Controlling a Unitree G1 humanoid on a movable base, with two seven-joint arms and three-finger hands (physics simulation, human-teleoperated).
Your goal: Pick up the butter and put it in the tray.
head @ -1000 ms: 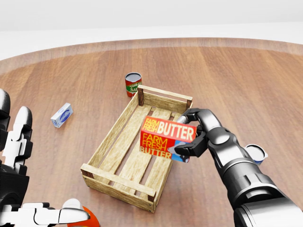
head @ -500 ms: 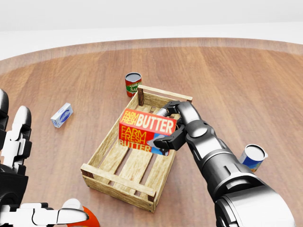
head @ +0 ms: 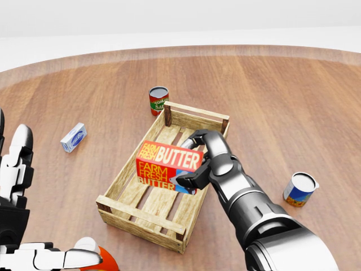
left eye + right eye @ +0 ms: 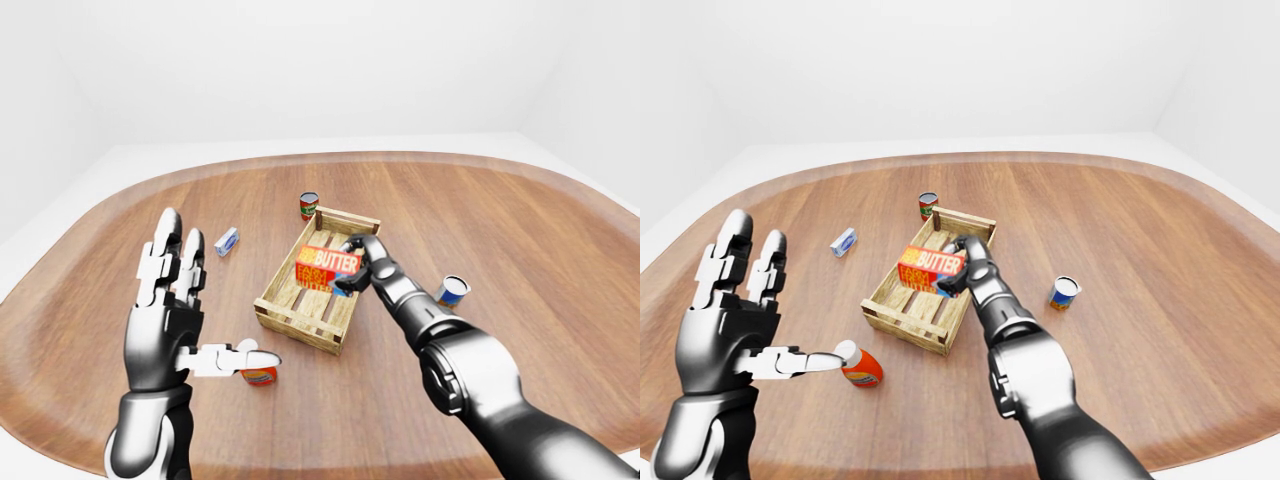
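Head view: right hand (image 3: 198, 165) grips the butter box (image 3: 168, 165) above the wooden crate tray (image 3: 120, 179), positioned for lowering inside; left hand (image 4: 165, 320) spread wide, empty.

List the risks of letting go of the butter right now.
1. The butter box is held tilted over the wooden tray by the right hand; dropped like this it may land on edge or lean on a slat wall rather than lie flat.
2. The fingers grip only its right end, so it could swing on release.
3. Withdrawing, the right hand may clip the tray's right wall.
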